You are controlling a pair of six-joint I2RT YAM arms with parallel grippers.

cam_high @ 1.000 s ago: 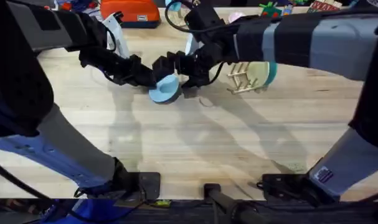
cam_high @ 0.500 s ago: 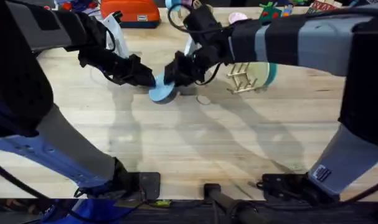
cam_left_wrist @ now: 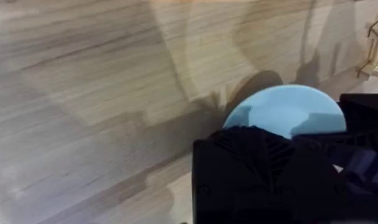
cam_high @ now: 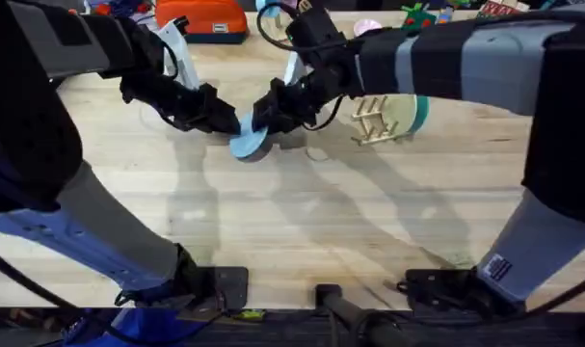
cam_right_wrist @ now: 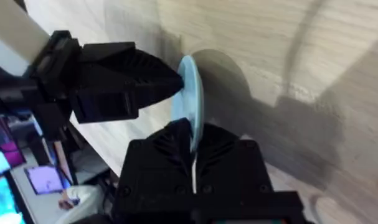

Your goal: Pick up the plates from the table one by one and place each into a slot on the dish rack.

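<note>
Counter [cam_high: 302, 222] planks are lying bare near the arm bases. Farther out, one light blue plate [cam_high: 249, 142] is hanging tilted just above the wood, plain, round and smooth. Two grippers are meeting on it: the left gripper [cam_high: 236, 123] is pinching one rim, and the right gripper [cam_high: 258, 121] is clamping the same rim close beside it, the plate's thin edge sitting between its fingers in the right wrist view [cam_right_wrist: 192, 127]. Just beyond and to the right, one small wooden rack [cam_high: 371, 121] is standing with two plates in its slots, one cream [cam_high: 400, 114], one teal [cam_high: 422, 113].
</note>
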